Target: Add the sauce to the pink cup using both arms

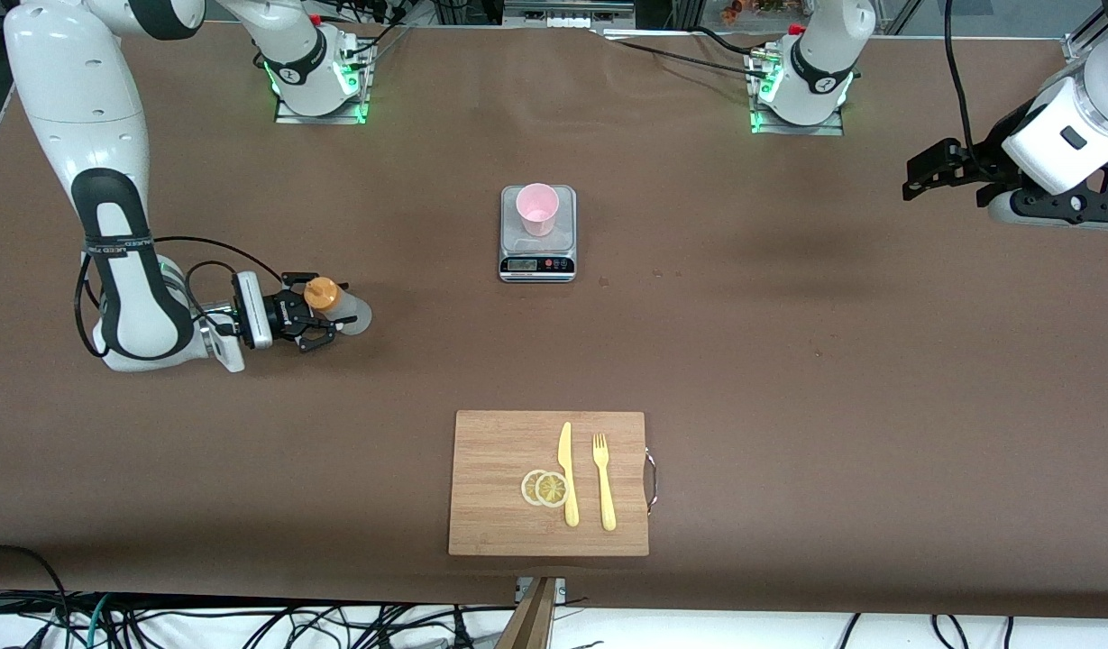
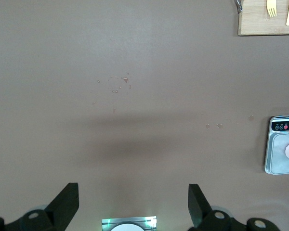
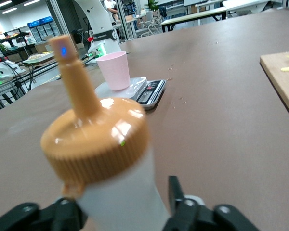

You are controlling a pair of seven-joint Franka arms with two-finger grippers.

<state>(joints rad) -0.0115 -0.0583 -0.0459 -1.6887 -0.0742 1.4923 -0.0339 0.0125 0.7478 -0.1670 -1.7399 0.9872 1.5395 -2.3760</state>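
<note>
The sauce bottle [image 1: 323, 294], whitish with an orange nozzle cap, stands on the table toward the right arm's end. My right gripper [image 1: 320, 312] is low at the table with its fingers on either side of the bottle's body. In the right wrist view the bottle [image 3: 96, 139] fills the space between the fingers [image 3: 176, 192], with a small gap showing at one finger. The pink cup [image 1: 537, 209] stands upright on a small scale [image 1: 537, 262] at mid-table. My left gripper [image 1: 916, 180] is open and empty, up in the air over the left arm's end of the table.
A wooden cutting board [image 1: 499, 487] lies nearer to the front camera than the scale, with a yellow knife [image 1: 568, 473], a yellow fork [image 1: 603, 482] and two lemon slices [image 1: 544, 488] on it. The left wrist view shows the scale [image 2: 279, 161] and a board corner [image 2: 260, 24].
</note>
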